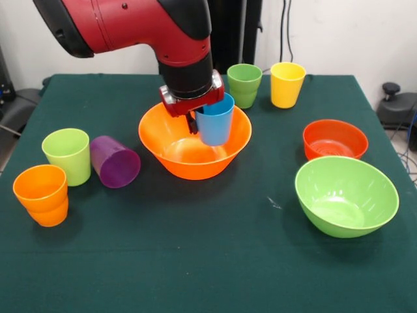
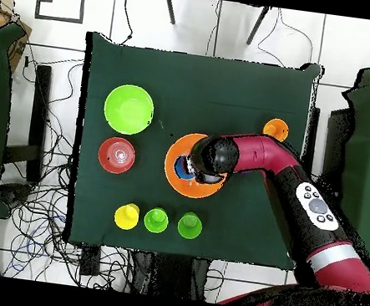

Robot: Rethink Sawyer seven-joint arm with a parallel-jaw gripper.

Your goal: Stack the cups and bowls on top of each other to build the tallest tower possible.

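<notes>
My gripper (image 1: 195, 122) is shut on the rim of a blue cup (image 1: 215, 120) and holds it upright inside the large orange bowl (image 1: 189, 163) at mid-table. Whether the cup's base touches the bowl cannot be told. In the overhead view the arm covers much of that orange bowl (image 2: 176, 180), and only a sliver of the blue cup (image 2: 184, 167) shows. A lime-green bowl (image 1: 345, 194) and a smaller red-orange bowl (image 1: 335, 139) sit at the right. Left of the orange bowl stand a lime cup (image 1: 67, 155) and an orange cup (image 1: 42, 194), with a purple cup (image 1: 115, 162) lying on its side.
A darker green cup (image 1: 244, 85) and a yellow cup (image 1: 287, 83) stand upright at the far edge. The overhead view shows three cups in that row: yellow (image 2: 126, 216), lime (image 2: 156, 219) and green (image 2: 189, 224). The dark green cloth (image 1: 215, 261) covers the table.
</notes>
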